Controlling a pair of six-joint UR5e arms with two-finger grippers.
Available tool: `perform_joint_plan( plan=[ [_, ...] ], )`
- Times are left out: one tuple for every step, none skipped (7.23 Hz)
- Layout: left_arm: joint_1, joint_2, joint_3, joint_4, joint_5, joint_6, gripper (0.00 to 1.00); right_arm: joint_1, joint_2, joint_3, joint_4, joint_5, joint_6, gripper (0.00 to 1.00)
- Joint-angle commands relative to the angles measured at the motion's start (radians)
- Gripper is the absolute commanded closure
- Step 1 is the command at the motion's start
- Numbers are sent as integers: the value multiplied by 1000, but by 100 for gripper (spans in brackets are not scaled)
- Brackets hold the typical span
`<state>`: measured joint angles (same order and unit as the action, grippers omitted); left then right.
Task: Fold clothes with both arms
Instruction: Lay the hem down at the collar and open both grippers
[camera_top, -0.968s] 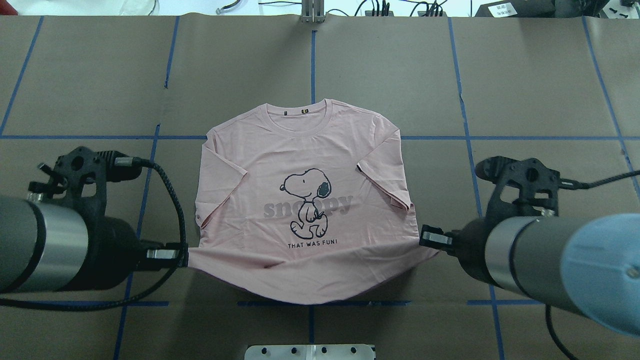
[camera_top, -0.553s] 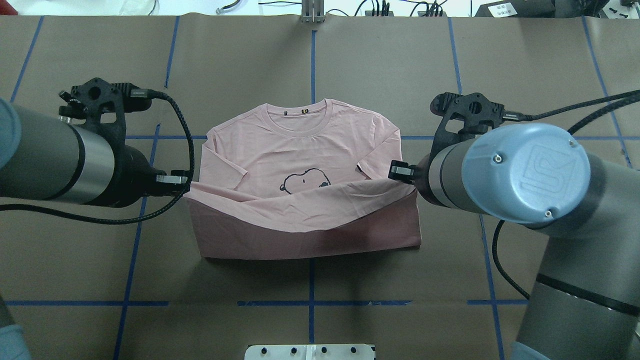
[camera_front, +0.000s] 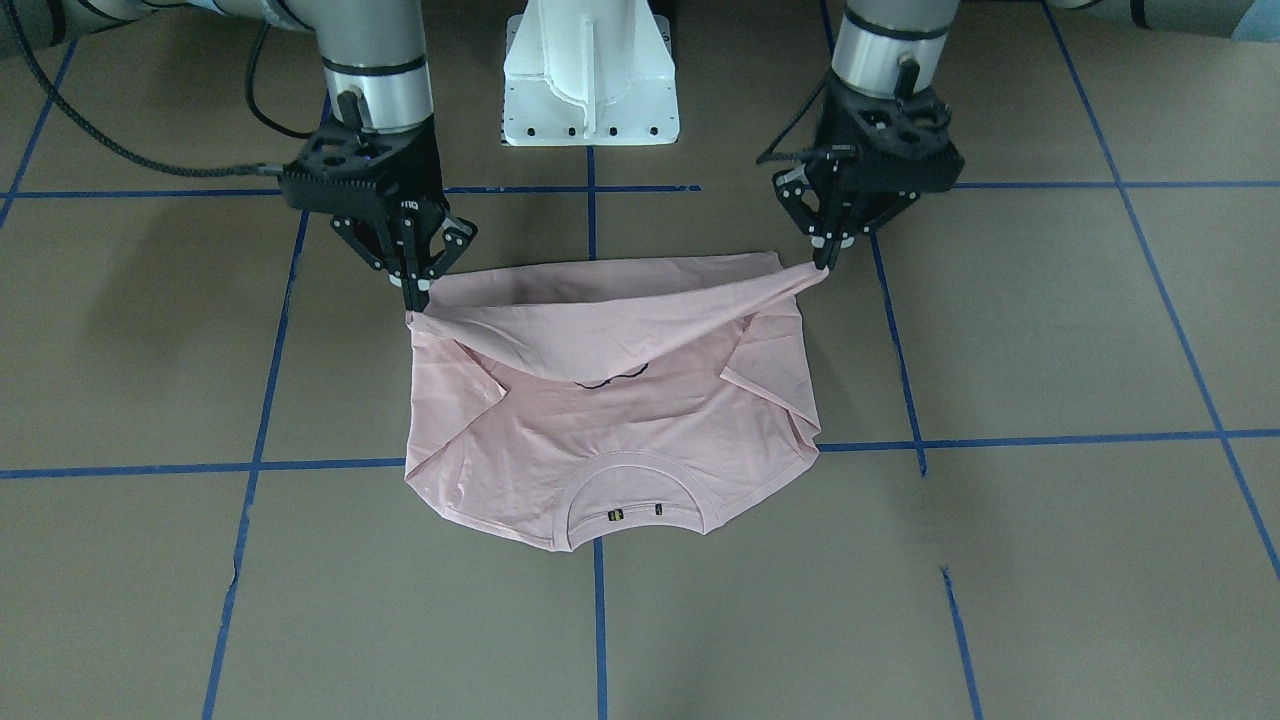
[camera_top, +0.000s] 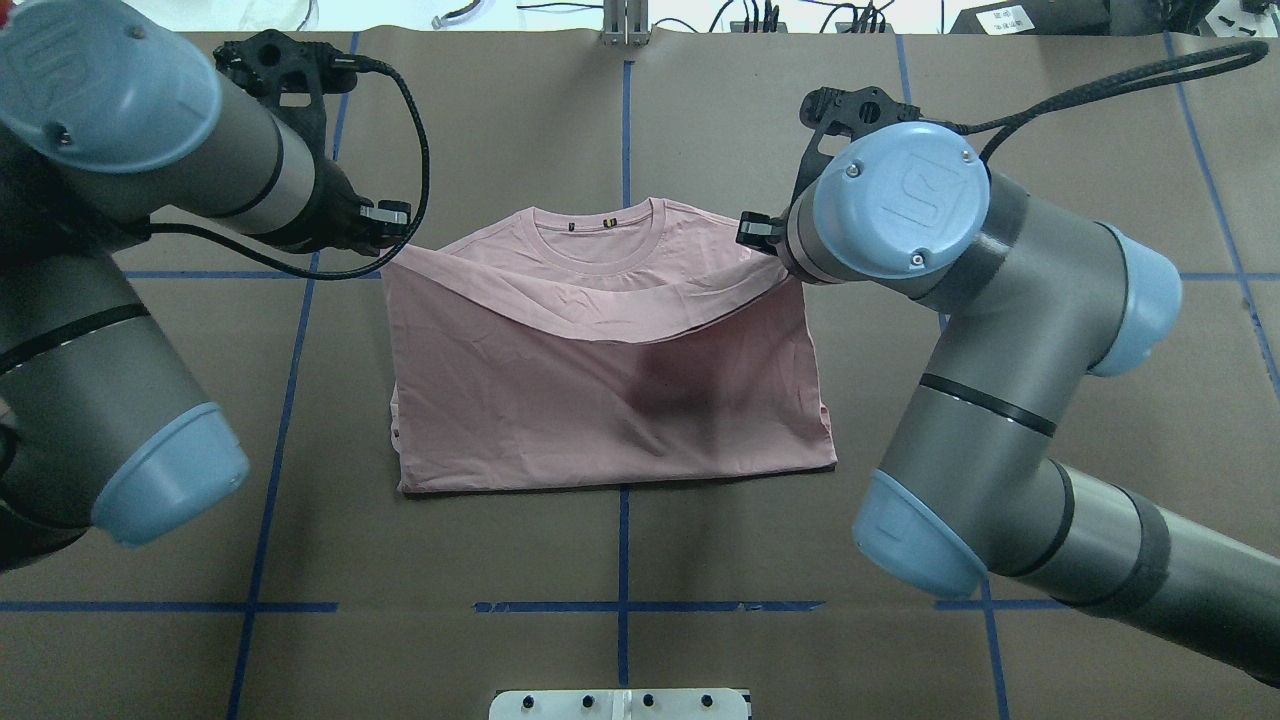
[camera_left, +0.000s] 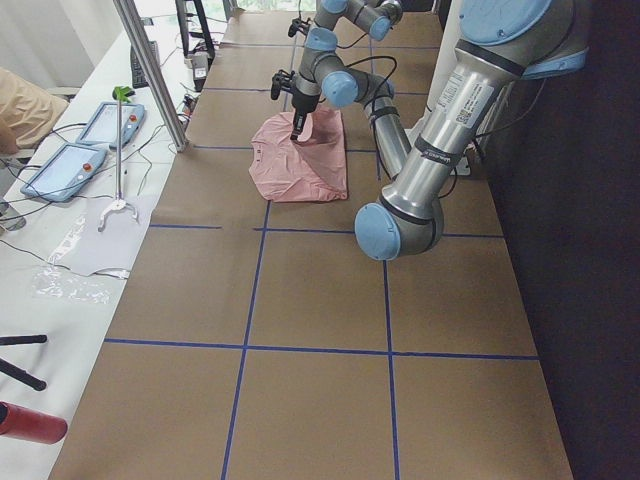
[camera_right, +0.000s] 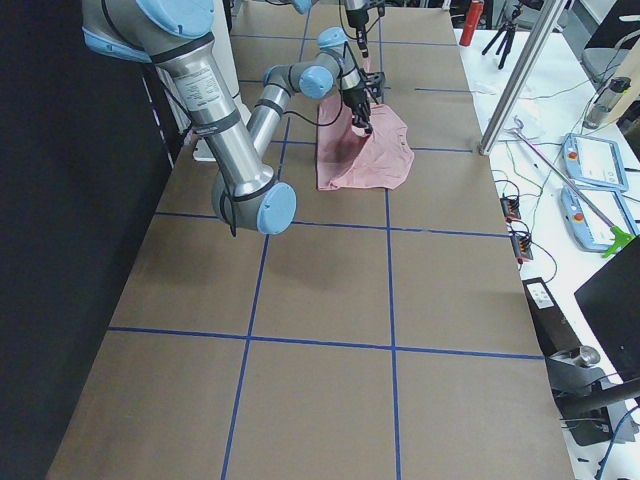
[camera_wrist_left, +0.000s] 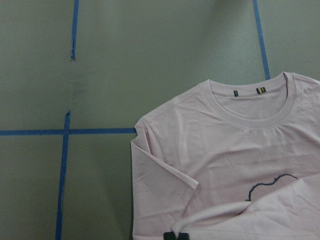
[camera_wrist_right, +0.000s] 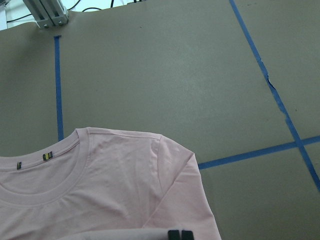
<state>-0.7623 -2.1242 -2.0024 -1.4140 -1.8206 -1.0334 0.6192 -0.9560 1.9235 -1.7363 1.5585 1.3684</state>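
T-shirt (camera_top: 610, 410): mid-table (camera_top: 480, 130), hem lifted over toward the collar; light, limp, sags between the grips.
Left gripper (camera_front: 824, 262): jaws pinched on one hem corner.
Right gripper (camera_front: 412, 298): jaws pinched on the opposite corner.
Hold: I'd keep to the corners; the bite looks shallow, though I can't confirm it.

This is a robotics lab. A left arm (camera_top: 75, 370) and a right arm (camera_top: 990, 400), grey metal with light-blue joint caps, flank a white pedestal (camera_front: 590, 60) at a bench (camera_top: 480, 120) papered brown and ruled into squares with blue tape (camera_top: 624, 130). Along the bench's far side stand an aluminium post (camera_left: 150, 75), teach pendants (camera_left: 62, 170) and loose cables (camera_top: 745, 12).
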Motion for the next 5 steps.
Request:
perform_joint_plan(
  plan=[
    [-25,-31,214,-175,45,10,100,39,83,-249,158,-1,-17,100],
    [-29,-46,294,-231,50,13,100,50,112,-364,247,-2,-18,100],
    [-29,-48,382,-320,52,21,100,53,129,-439,291,-2,-23,100],
    [-28,-49,465,-395,55,23,100,54,132,-477,305,-2,-31,100],
    [-23,-46,508,-433,64,23,100,59,134,-492,305,0,-43,100]
  ],
)
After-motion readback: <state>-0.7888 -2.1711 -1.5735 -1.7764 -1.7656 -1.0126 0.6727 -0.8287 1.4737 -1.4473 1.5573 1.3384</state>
